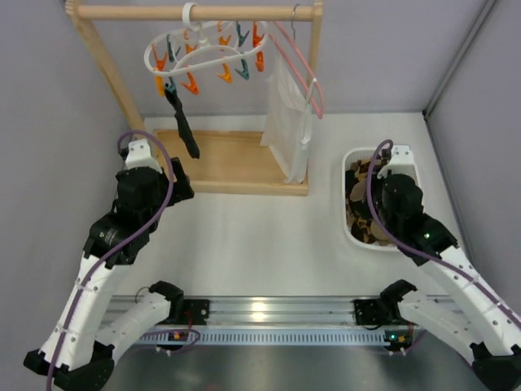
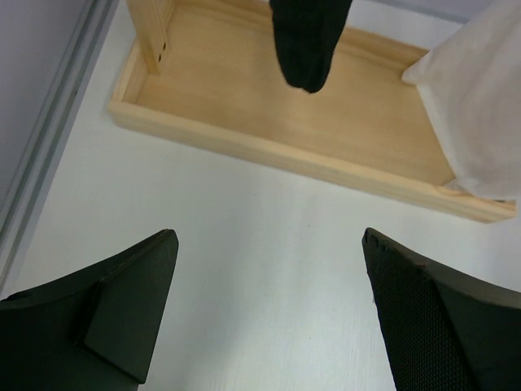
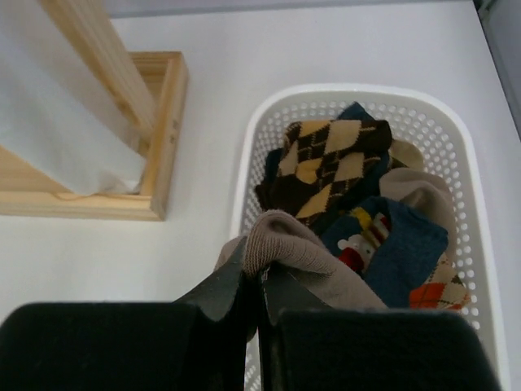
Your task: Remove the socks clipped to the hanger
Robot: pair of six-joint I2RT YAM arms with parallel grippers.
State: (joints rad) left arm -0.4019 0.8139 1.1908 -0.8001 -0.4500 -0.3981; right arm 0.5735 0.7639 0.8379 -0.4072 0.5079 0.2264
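Note:
The white oval clip-hanger [image 1: 203,49] with orange and teal clothespins hangs from the wooden rail. One dark sock [image 1: 182,122] still hangs from a clip at its left; its toe shows in the left wrist view [image 2: 308,41]. My left gripper [image 2: 269,309] is open and empty above the table, in front of the rack base. My right gripper [image 3: 262,281] is shut on a grey-brown sock [image 3: 301,252] over the white basket [image 3: 252,155], which holds an argyle sock [image 3: 326,163] and several other socks.
A wooden rack with a tray base [image 1: 236,167] stands at the back. A white garment [image 1: 289,122] hangs on a pink wire hanger [image 1: 305,73] at the rail's right. The basket [image 1: 356,236] sits at the right of the table.

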